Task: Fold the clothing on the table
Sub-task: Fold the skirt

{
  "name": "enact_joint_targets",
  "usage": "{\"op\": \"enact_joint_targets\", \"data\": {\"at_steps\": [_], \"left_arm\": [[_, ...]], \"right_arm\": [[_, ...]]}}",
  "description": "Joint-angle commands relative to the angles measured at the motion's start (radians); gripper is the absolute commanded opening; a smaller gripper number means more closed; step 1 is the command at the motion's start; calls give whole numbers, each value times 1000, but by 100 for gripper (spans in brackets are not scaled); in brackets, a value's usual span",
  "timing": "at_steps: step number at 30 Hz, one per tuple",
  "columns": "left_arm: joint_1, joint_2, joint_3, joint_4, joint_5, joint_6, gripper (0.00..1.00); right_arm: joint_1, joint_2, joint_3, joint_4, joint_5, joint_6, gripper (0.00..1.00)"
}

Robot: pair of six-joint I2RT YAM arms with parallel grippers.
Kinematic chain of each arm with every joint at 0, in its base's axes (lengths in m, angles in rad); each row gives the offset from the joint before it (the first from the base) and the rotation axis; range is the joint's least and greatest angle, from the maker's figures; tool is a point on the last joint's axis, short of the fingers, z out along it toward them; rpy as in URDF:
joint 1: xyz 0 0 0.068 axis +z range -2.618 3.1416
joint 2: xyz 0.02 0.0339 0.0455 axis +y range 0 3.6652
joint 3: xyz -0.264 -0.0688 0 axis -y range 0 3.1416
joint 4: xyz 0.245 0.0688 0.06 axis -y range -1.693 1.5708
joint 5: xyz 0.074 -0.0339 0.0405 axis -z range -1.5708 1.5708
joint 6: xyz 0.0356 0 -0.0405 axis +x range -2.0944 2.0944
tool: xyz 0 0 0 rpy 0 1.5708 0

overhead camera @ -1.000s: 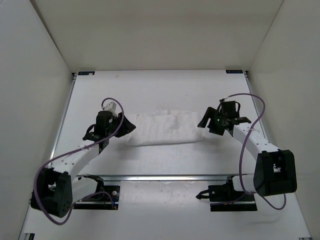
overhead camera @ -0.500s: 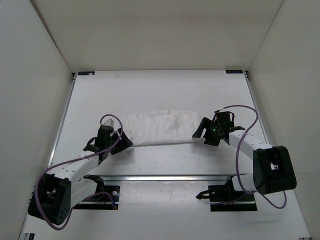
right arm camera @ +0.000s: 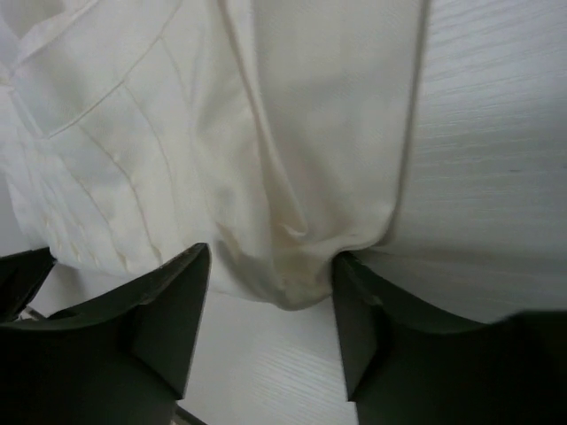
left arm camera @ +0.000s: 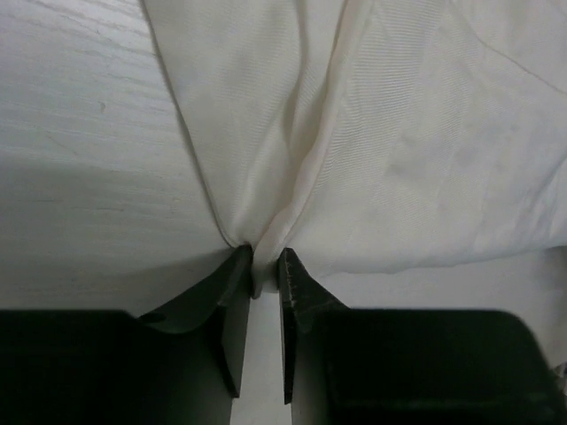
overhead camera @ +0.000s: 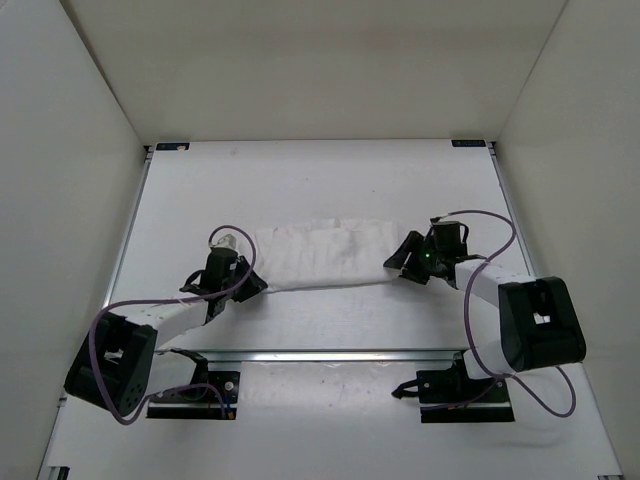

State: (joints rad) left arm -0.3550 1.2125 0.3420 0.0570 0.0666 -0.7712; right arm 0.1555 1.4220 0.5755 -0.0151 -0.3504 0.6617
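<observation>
Clothing (overhead camera: 325,255) lay mid-way across the desk (overhead camera: 300,180), left end pinched by the left gripper (left arm camera: 264,257). The right gripper (right arm camera: 271,266) gaped around the right end, so a lopsided pull could've skewed it.

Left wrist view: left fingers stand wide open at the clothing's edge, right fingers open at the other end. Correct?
Not quite. The left fingers are nearly shut, pinching a gathered fold of the clothing between them, as the left wrist view shows. The right fingers do stand open at the other end.
</observation>
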Motion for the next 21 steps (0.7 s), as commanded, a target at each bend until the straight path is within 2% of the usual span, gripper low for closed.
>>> {"op": "enact_joint_targets", "data": {"at_steps": [1,2,3,4,6,9,15,18,21], "left_arm": [[-2,22,-20,-6,-10,0,27],[-1,25,-15,-6,-10,3,23],[2,27,-14,-9,-13,6,17],[5,27,-15,-5,-13,7,10],[5,28,-24,3,-4,7,0],[-5,38,-26,23,7,10,0],[-134,106,17,115,-7,-57,0],[-193,174,77,148,-4,-80,0],[-223,246,132,187,-4,-89,0]], "right_arm": [[-22,58,-66,-36,67,19,51],[-25,40,-78,-28,79,27,46],[-34,29,-86,-22,97,42,36],[-48,20,-107,-13,97,49,21],[-63,-12,-120,-9,129,58,0],[-91,-73,-109,-52,137,44,0],[-117,-218,88,-340,180,-111,0],[-80,-195,205,-436,211,-177,0],[40,-152,331,-532,295,-224,0]]}}
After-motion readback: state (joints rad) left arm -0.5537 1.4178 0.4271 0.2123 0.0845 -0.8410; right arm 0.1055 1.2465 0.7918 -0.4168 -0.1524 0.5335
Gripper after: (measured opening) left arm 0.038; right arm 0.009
